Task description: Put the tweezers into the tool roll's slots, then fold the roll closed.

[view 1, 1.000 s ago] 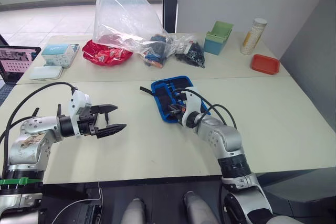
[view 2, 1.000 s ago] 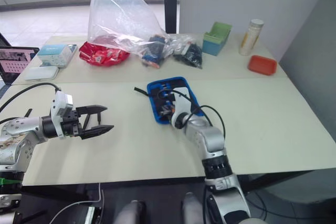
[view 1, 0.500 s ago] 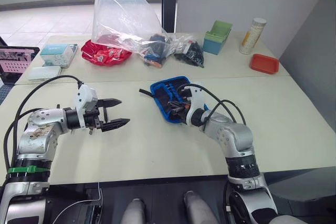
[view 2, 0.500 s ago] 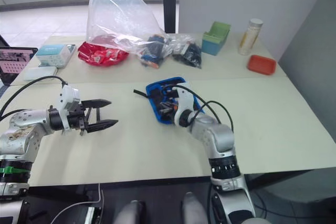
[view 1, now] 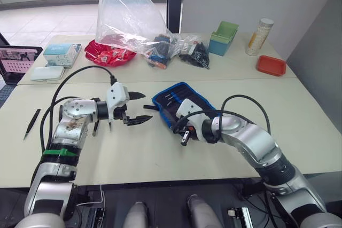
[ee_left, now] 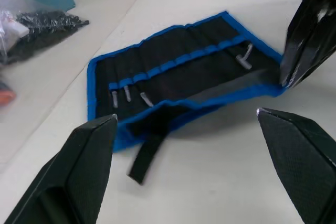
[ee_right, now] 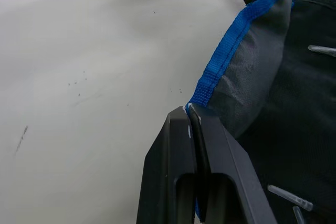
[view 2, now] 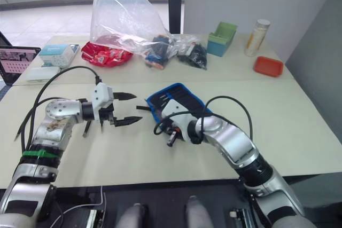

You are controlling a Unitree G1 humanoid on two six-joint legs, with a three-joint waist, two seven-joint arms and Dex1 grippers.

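Right pincer [ee_right: 190, 116] clenched on tool roll [view 1: 181, 100] blue edge; left pincer [view 1: 140, 107] released, just beside.

The tool roll [ee_left: 173, 72] was matt dark cloth with woven blue edging. Metal tips [ee_left: 144, 98] gleamed in its slots. The table [view 1: 299, 105] looked smooth and matt.
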